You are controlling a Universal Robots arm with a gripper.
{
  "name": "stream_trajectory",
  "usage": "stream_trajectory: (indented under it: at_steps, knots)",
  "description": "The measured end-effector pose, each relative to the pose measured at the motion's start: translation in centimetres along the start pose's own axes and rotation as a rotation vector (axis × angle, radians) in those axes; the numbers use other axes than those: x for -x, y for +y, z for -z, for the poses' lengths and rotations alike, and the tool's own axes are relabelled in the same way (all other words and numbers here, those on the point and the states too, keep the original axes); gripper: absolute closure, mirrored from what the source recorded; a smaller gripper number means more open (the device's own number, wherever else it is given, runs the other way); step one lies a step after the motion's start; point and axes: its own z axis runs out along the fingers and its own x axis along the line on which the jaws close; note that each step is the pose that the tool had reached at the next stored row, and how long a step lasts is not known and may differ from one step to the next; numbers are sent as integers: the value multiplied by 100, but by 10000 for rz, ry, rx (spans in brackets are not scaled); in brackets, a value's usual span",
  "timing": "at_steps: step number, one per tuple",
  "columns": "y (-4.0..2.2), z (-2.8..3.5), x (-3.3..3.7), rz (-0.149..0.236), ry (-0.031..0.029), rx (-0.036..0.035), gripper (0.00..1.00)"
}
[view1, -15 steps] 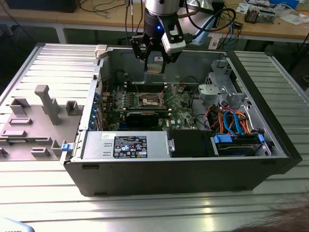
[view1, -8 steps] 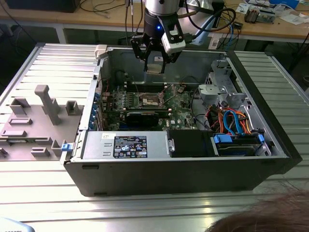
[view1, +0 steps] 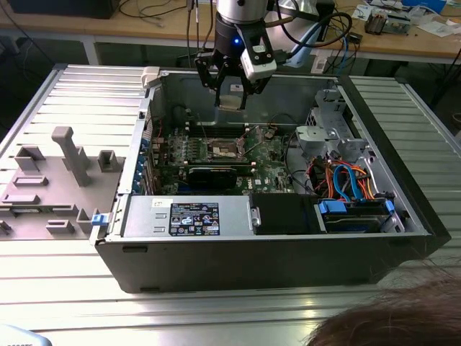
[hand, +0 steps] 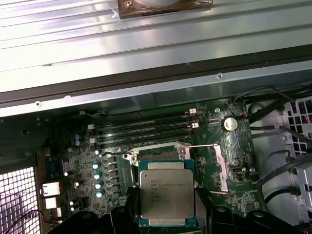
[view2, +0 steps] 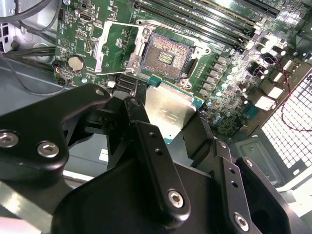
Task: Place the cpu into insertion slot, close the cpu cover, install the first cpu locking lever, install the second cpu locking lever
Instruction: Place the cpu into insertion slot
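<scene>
The hand (view1: pixel 231 97) gripped the cpu (hand: pixel 166 199) by its edges above the insertion slot (view2: pixel 165 57), so it likely needed lowering level and square.

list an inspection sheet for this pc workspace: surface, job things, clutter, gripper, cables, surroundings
surface: ribbed metal table carrying an open computer case.
job's things: cpu held aloft, not seated; insertion slot bare, dark centre exposed; cpu cover swung open beside it.
clutter: grey fixture tray with upright blocks on the table, at the exterior view's left.
gripper: shut on the cpu, over the case.
cables: orange and blue cables inside the case, at the exterior view's right.
surroundings: wooden bench behind; a person's hair at the exterior view's lower edge.
</scene>
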Motion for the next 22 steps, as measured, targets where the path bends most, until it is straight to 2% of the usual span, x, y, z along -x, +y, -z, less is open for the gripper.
stream_trajectory:
  at_steps: [22]
  knots:
    - [0, -1, 0, -267, -20, 5, 46]
